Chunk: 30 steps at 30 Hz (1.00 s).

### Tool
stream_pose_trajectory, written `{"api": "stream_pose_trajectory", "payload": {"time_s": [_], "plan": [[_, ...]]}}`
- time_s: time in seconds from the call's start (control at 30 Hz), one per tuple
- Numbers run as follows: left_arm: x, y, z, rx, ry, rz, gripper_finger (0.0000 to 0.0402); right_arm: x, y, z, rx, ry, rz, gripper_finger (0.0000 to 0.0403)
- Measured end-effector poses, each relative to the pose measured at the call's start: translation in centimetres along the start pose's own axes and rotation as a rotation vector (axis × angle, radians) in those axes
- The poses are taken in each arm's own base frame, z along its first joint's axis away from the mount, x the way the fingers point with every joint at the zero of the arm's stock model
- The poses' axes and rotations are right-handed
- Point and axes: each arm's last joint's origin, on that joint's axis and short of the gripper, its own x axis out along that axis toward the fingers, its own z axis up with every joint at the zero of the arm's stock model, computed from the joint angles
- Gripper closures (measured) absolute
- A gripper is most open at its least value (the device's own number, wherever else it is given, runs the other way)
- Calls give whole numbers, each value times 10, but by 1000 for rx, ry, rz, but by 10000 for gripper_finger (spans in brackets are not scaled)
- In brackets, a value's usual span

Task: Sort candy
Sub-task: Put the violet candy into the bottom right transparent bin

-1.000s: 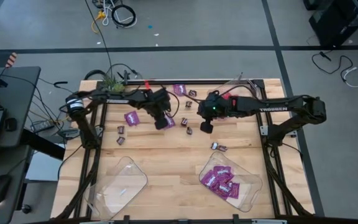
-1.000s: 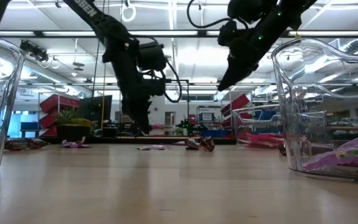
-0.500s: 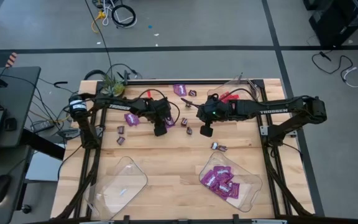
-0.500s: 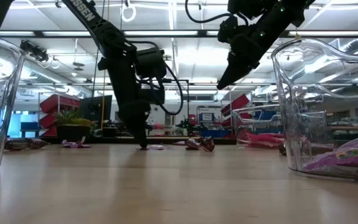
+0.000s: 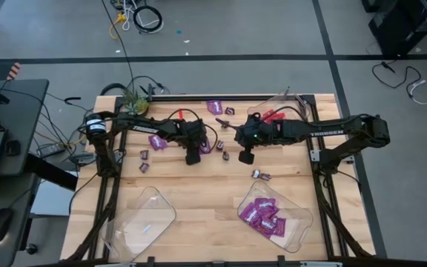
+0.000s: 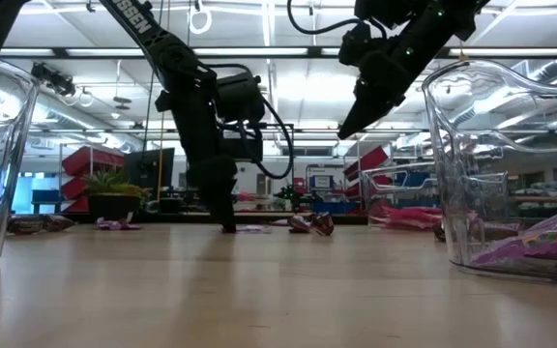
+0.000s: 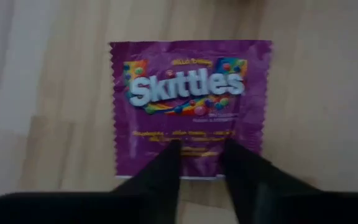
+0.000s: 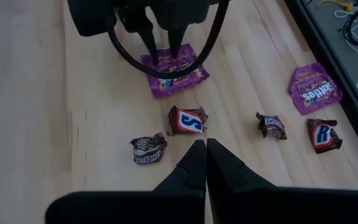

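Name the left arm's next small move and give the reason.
Probably close the left gripper on the purple Skittles packet: its open fingers are down at the packet's edge, which lies flat on the table. The right gripper, shut, hovers above.

A grey floor (image 5: pixel 273 30) crossed by dark lines was seen; a desk (image 5: pixel 6 133) stood nearby.

Two dark arms of jointed tubes span the upper middle of the high view, the right arm (image 5: pixel 325 132) lettered TROSSEN in white. A green light glows near its wrist. A black cable (image 6: pixel 277 145) loops beside the left arm (image 5: pixel 143 126), whose fingers (image 7: pixel 160 177) are dark tapered wedges.
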Motion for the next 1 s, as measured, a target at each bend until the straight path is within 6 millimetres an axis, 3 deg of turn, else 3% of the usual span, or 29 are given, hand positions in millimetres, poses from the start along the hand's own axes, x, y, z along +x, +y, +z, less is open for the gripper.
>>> {"api": "stream_pose_trajectory", "payload": {"time_s": [0.17, 0.4, 0.63, 0.83, 1.0], "plan": [[0, -1, 0, 24, 0, -28, 389, 0, 0, 0, -1, 4, 0, 403], [-17, 0, -2, 21, -10, -15, 399, 0, 0, -3, -5, 32, 0, 403], [-51, -1, -1, 19, -129, -73, 400, -1, 3, -5, 11, 47, 0, 401], [-74, -5, -5, 1, -309, -206, 401, 4, 23, -3, -32, -117, 32, 384], [-87, -8, -2, -26, -434, -288, 401, 12, 45, -3, -57, -215, 67, 346]]}}
